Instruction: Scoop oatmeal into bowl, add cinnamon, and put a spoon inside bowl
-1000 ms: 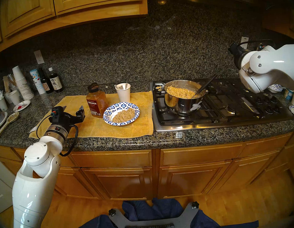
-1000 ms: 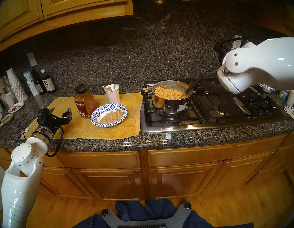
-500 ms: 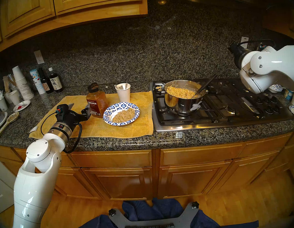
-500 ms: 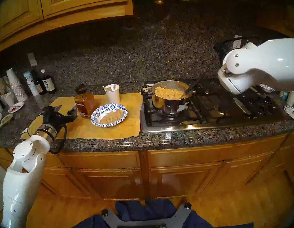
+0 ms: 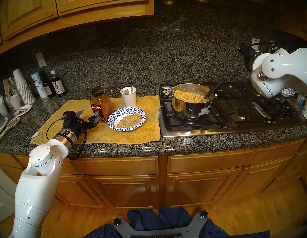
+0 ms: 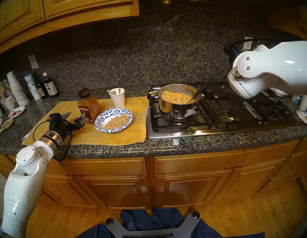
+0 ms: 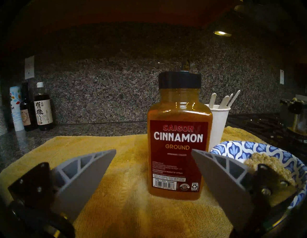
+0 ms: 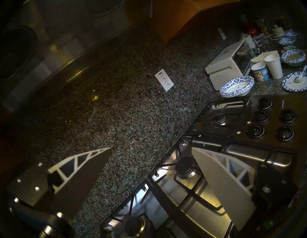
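Now, left fingers: spread, level, just short of cinnamon
right fingers: spread, empty, above stove
bowl: oatmeal inside, beside cinnamon

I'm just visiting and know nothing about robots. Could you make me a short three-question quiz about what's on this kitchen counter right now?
1. True or false: the patterned bowl already holds oatmeal.
2. Which item stands straight ahead of the left gripper? A) the steel pot B) the cinnamon jar C) the paper cup
3. Fill in: the cinnamon jar stands upright on a yellow ____.

Key
1. True.
2. B; the jaws are open and not touching it.
3. Towel.
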